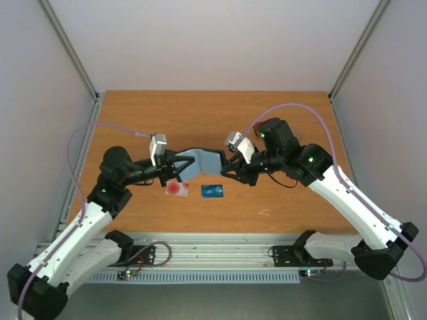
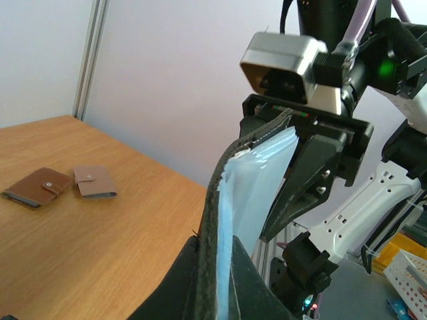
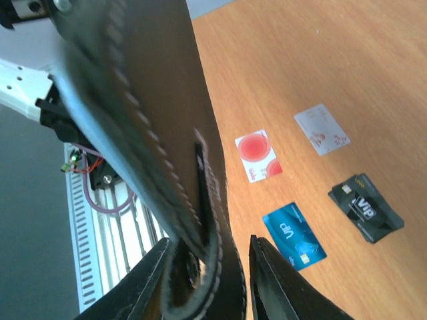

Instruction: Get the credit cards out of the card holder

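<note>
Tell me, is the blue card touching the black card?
Apart. The right wrist view shows bare table between the blue card and the black card.

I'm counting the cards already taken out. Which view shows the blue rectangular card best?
Right wrist: the blue rectangular card lies flat and large in the picture, with its print visible. Top external shows the card only small. Left wrist does not show it.

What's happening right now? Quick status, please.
Left tool shut on card holder, right tool still part open around it, held above table. Four cards out: white-red card, grey card, blue card, black card. Brown wallet, tan wallet lie well aside.
</note>
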